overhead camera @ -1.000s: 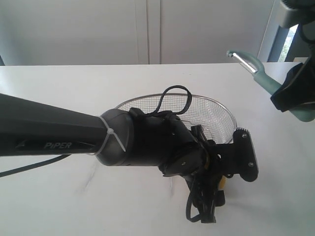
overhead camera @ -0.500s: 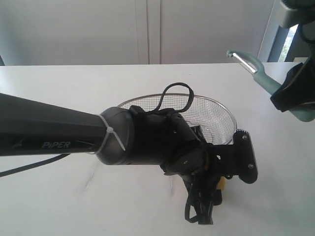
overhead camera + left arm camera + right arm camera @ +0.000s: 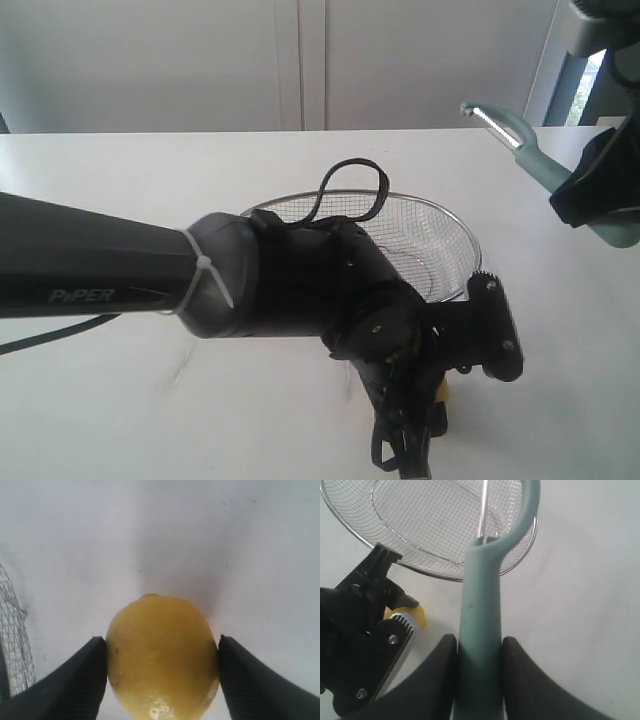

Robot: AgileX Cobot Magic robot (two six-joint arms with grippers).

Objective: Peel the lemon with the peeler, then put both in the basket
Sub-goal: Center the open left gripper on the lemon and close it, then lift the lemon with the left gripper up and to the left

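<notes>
- Lemon — small, roundish, bright yellow — sits on the white table, just outside the shallow silver wire-mesh basket.
- Left gripper clamps it, with both black pads against its sides.
- Right gripper grips the slim peeler with the pale teal handle, held up above the table.

A black robot arm is stretched across a white table before a wire basket, lemon glimpsed beneath; a green peeler is held aloft.
</notes>
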